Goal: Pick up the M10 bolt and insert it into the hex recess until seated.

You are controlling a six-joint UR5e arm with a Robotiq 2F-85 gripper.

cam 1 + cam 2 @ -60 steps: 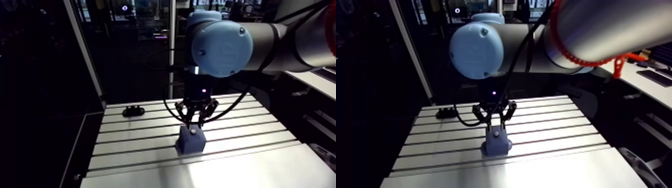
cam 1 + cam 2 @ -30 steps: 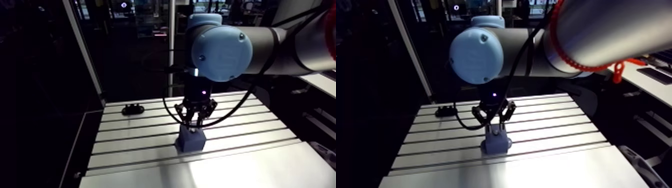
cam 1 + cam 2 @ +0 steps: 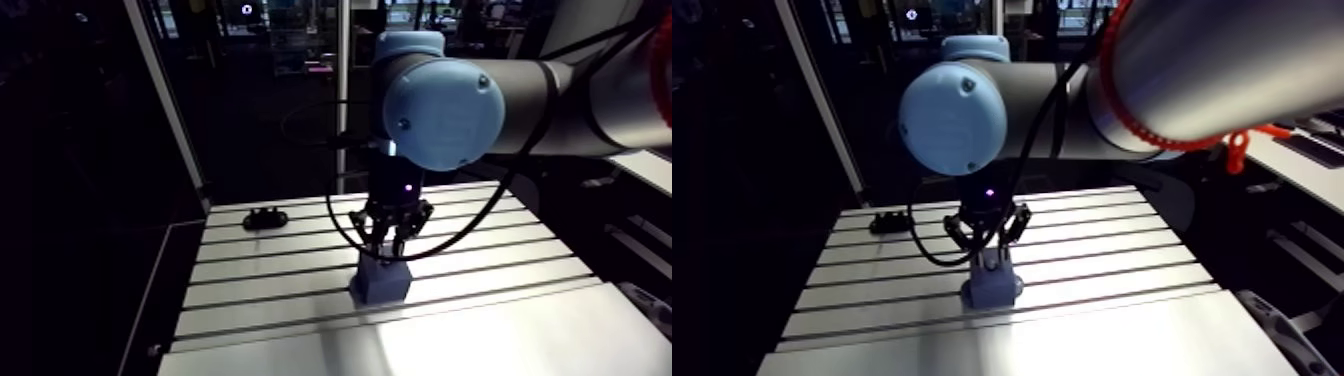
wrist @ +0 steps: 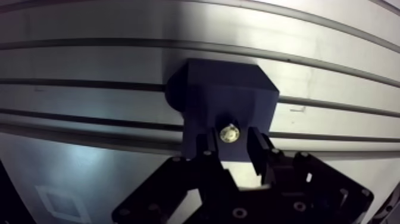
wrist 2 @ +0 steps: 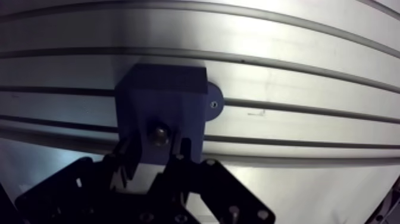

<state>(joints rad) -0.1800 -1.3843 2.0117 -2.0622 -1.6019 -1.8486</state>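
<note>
The arm reaches down from above to the middle of the slotted aluminium table point(image 4: 89, 62), and the gripper point(image 4: 229, 143) hangs upright directly over a dark blue block point(image 4: 229, 95).

The block stands on the table across one of the slots, and a rounded tab point(image 5: 214, 102) with a small hole juts from its base on one side. In the arm view the gripper's tip is right at the block's top, with almost no gap visible between them.

In the wrist view the M10 bolt point(image 4: 228, 133) appears end-on as a small round metal disc with a bright rim. It lies on the block's top face, right at the gripper's tip and centred on it. The bolt's axis looks upright, in line with the gripper. How deep it sits in the block is hidden from this angle.

The tool closely frames the bolt, but it is not possible to tell whether it is pinching the bolt or standing free of it — the contact surfaces are dark and the view is too steep.

A small black object point(image 3: 266, 218) lies near the table's far edge, well away from the block and the gripper.
</note>
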